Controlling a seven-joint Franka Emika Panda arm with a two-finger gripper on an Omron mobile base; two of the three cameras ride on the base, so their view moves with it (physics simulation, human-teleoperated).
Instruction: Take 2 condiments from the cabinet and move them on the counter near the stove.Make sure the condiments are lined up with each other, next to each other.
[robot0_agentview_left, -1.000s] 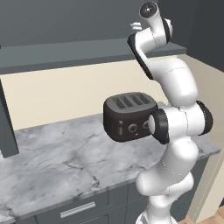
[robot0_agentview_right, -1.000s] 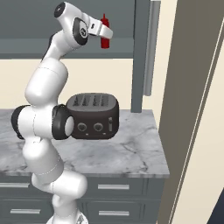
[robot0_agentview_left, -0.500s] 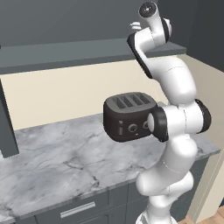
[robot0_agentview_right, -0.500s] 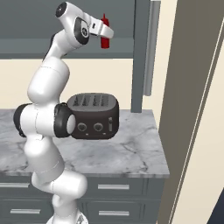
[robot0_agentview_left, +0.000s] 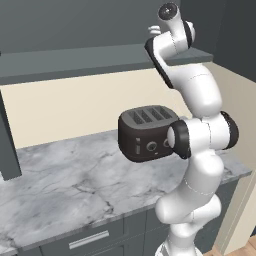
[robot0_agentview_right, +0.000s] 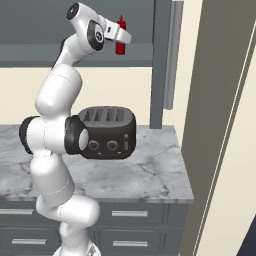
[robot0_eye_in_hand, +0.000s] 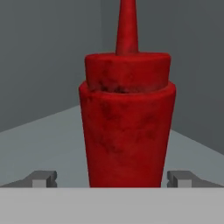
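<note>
With our gripper (robot0_eye_in_hand: 112, 178) spread wide around the bottle (robot0_eye_in_hand: 127, 127) on the cabinet (robot0_agentview_right: 45, 52) shelf, we grasp nothing; both condiments must reach the counter (robot0_agentview_right: 150, 175).

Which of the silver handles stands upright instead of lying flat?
The long bar handle on the cabinet door, right of the red bottle. It runs vertically; the drawer handles under the counter are short and horizontal.
</note>
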